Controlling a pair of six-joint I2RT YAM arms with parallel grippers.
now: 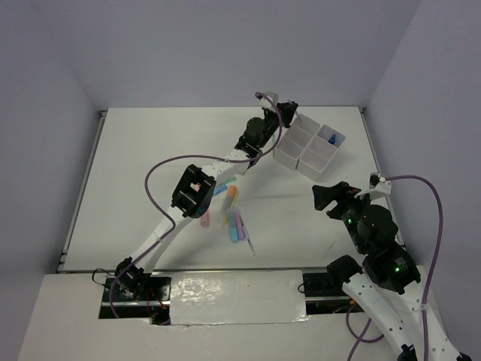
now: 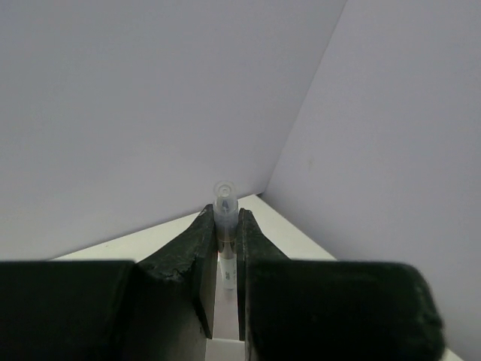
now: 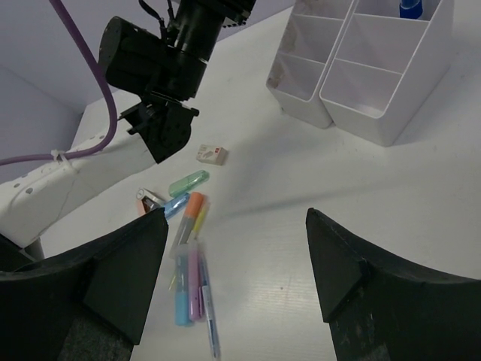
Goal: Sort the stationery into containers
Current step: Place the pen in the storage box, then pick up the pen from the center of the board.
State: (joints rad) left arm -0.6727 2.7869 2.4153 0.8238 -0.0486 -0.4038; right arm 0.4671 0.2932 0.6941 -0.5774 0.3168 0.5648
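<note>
My left gripper (image 2: pixel 225 216) is shut on a thin pen (image 2: pixel 225 201) with a clear cap that sticks out past the fingertips. From above, that gripper (image 1: pixel 288 113) hovers at the back left corner of the white six-compartment container (image 1: pixel 299 159). A small blue item (image 1: pixel 331 138) lies in the container's far right compartment. The rest of the stationery (image 1: pixel 234 214) lies loose mid-table: a green marker (image 3: pixel 188 183), an orange marker (image 3: pixel 192 209), a blue marker (image 3: pixel 181 299), a purple one (image 3: pixel 194 286), a thin pen (image 3: pixel 211 320) and an eraser (image 3: pixel 212 155). My right gripper (image 3: pixel 237 216) hangs open over bare table, right of the pile.
The left arm (image 1: pixel 192 188) stretches diagonally over the table, passing above the left part of the pile. A metal clip (image 3: pixel 149 199) lies by the blue-capped marker. Walls close in the table at the back and on both sides.
</note>
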